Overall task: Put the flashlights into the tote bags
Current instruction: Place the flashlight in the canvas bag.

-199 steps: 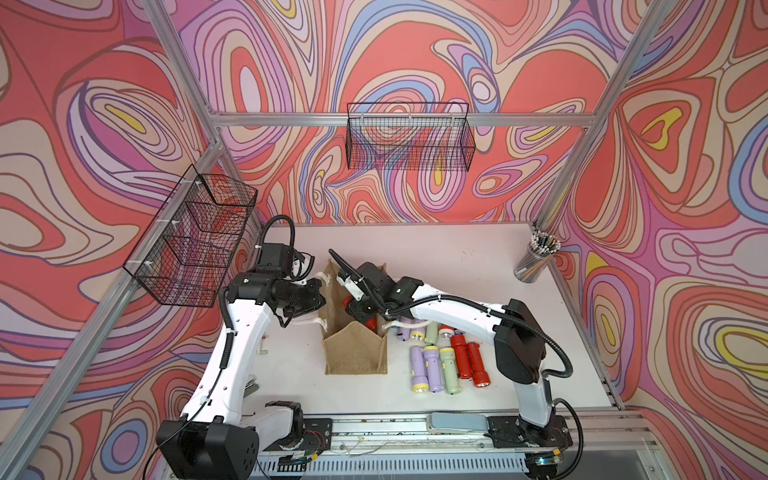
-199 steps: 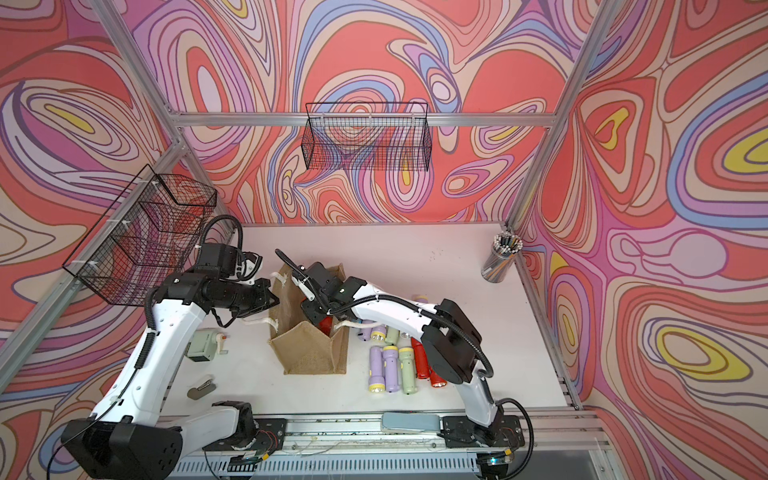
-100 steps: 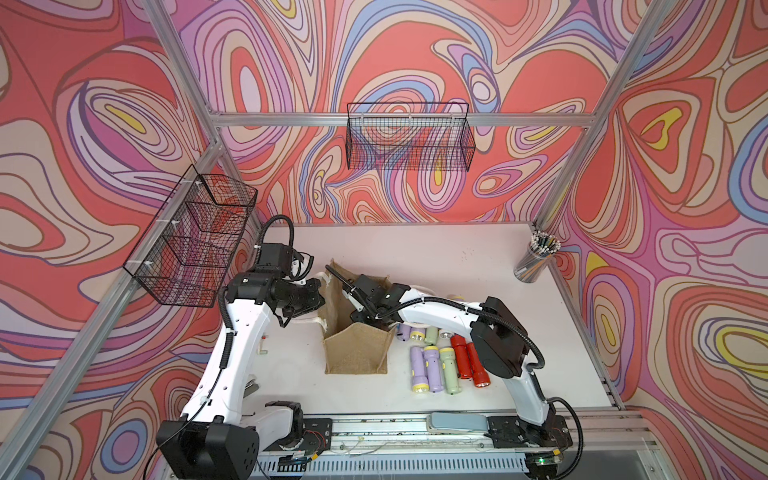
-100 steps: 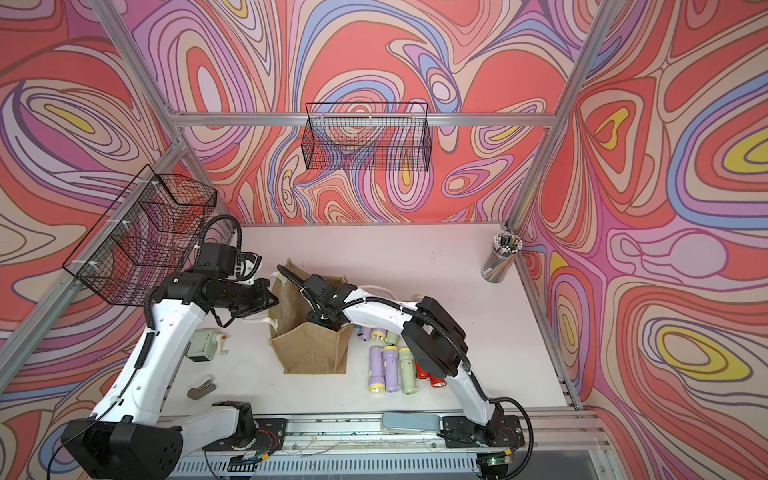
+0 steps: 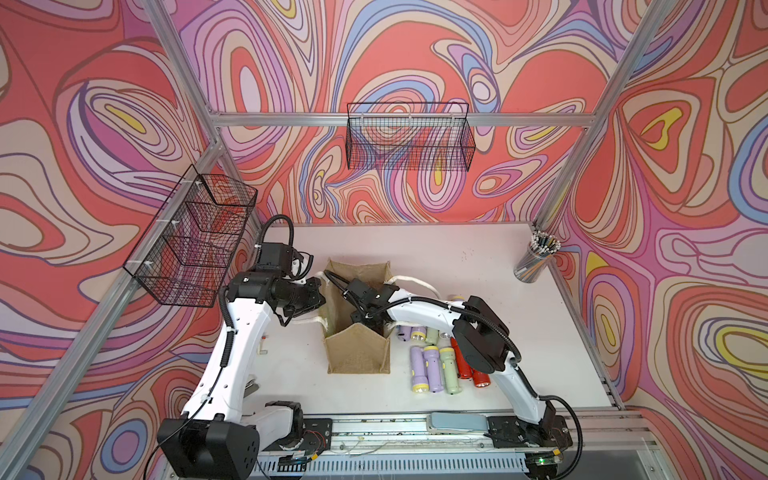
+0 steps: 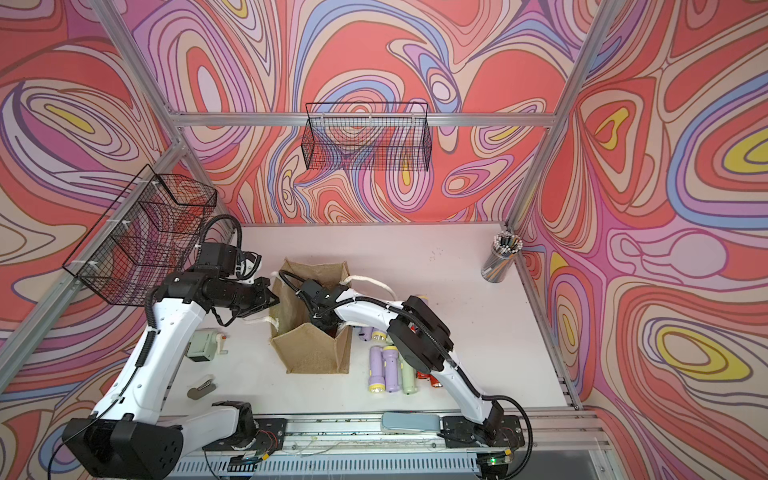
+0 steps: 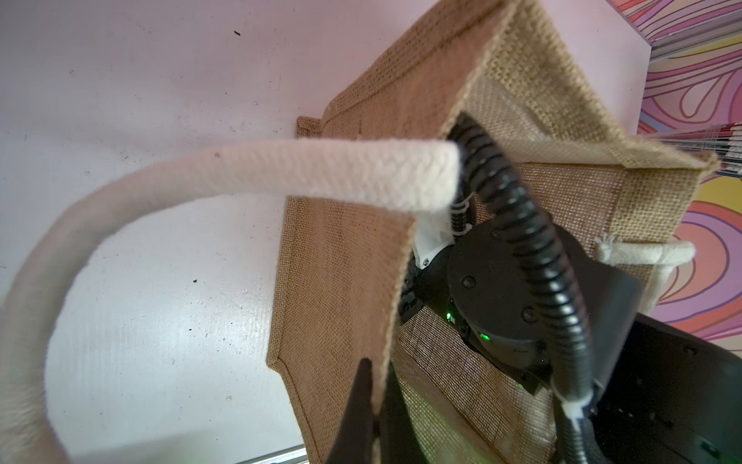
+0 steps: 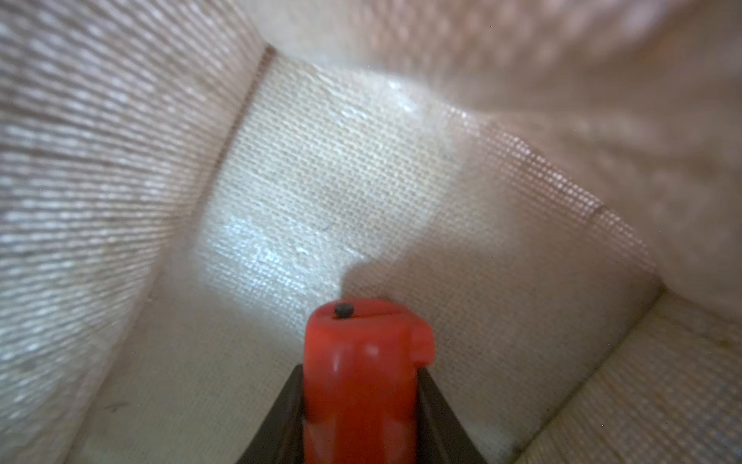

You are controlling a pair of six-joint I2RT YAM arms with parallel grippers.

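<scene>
Burlap is the weak point here: the left claw (image 7: 379, 375) is clenched on the thin top edge of the boxy tan jute tote bag (image 5: 357, 357), pinching one side wall to prop the mouth open. That soft weave could slide out of the pinch and let the wall fold over the opening. Inside, the right claw (image 8: 360, 371) grasps a red plastic flashlight (image 8: 361, 401) lengthwise, its end pointing at the bag's bare woven floor; whether it touches the floor cannot be told. Let go from too high, the round body may bounce or roll against a wall. The greater hazard is the way out: the right arm reaches over the rim with one white rope handle (image 5: 411, 280) draped beside it and its black ribbed cable (image 7: 526, 233) looped within the mouth, so a hasty lift could catch rope or fabric and drag or tip the bag. Lilac, pale green and red flashlights (image 5: 440, 365) lie on the pale desk (image 5: 478, 257) just beside the bag, where a dragged bag would scatter them.
</scene>
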